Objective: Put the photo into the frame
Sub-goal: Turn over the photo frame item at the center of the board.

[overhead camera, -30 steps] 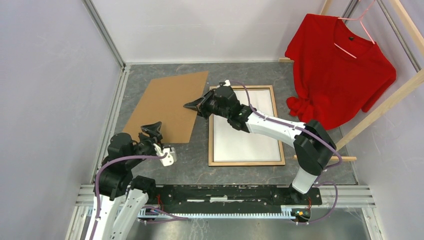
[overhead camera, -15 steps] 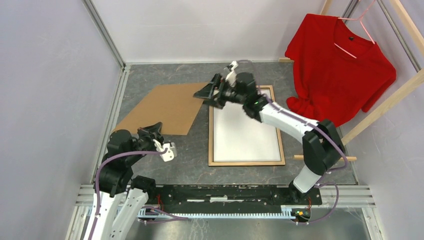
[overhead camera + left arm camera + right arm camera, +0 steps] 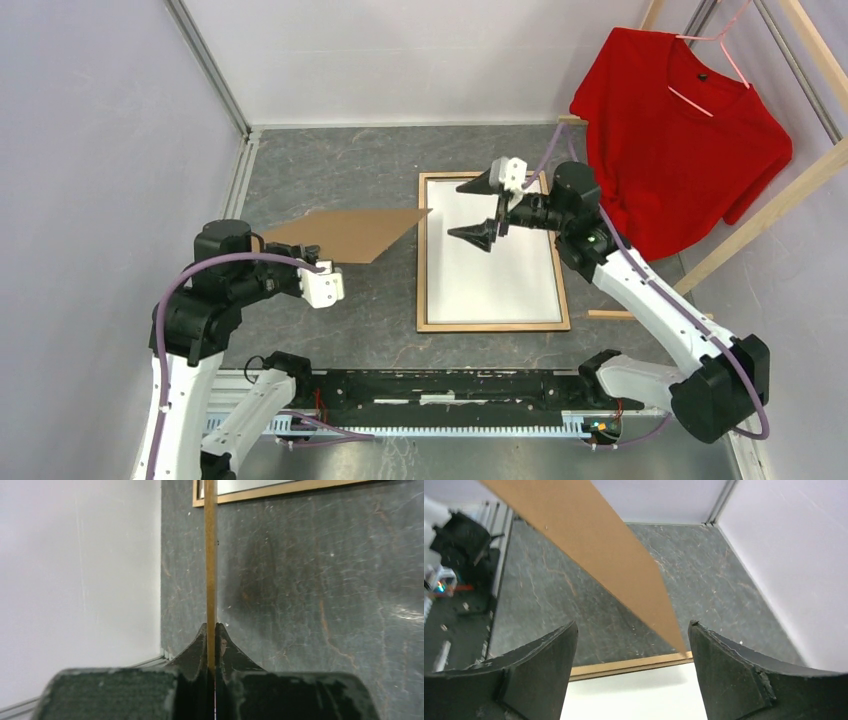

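At 9 o'clock on the table (image 3: 330, 160), left gripper (image 3: 210, 627) pinched the brown board (image 3: 345, 232), held off the surface. Right gripper (image 3: 480, 208) stood wide, empty, above the frame (image 3: 492, 326), which lay at 3 o'clock of the board, wood side up w/ white sheet (image 3: 490, 270) inside.

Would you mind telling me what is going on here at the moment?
The left gripper is shut on the near edge of the brown backing board, holding it tilted above the table. The right gripper hangs open over the frame, which lies wood side up with a white surface inside.
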Controlling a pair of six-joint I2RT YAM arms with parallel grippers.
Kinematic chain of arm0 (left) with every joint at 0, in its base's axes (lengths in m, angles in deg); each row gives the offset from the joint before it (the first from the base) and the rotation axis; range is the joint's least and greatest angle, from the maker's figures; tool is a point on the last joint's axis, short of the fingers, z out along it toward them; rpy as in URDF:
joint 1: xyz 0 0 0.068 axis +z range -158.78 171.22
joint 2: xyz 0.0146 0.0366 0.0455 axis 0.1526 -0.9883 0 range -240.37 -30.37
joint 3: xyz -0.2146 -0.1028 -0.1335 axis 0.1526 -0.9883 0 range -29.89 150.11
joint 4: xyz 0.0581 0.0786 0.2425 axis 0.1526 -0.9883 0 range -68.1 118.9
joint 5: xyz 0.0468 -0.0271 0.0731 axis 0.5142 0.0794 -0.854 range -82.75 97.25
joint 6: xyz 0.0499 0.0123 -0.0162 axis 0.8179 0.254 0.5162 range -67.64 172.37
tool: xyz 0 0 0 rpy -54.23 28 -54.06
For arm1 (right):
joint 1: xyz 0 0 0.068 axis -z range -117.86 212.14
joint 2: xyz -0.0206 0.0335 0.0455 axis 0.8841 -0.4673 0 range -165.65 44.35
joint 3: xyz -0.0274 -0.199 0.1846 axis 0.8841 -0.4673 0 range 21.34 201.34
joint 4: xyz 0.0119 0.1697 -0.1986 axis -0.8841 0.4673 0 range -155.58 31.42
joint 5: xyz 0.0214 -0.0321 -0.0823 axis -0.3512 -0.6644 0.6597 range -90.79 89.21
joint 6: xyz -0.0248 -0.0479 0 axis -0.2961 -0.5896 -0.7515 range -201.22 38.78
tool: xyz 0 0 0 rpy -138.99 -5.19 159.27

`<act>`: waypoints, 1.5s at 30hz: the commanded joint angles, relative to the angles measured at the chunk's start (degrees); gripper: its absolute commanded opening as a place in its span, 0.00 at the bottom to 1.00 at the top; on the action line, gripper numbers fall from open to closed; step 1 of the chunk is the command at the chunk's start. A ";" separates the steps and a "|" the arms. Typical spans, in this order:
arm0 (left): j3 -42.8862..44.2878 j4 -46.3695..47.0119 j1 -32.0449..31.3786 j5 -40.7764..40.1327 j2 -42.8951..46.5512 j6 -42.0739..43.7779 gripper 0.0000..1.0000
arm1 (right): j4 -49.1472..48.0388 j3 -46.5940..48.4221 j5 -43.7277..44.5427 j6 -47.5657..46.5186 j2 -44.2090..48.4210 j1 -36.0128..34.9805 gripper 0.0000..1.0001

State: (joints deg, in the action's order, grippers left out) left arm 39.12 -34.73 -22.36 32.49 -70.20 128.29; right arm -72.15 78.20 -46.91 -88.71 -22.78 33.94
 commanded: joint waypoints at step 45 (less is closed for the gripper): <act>10.18 27.85 -0.04 -10.15 -9.36 -33.80 1.00 | -24.60 8.97 18.23 18.35 -20.88 -13.06 0.00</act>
State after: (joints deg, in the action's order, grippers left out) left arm 44.65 -17.68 -22.40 29.49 -76.76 109.27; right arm -90.31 80.01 -31.92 -90.85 -41.10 15.23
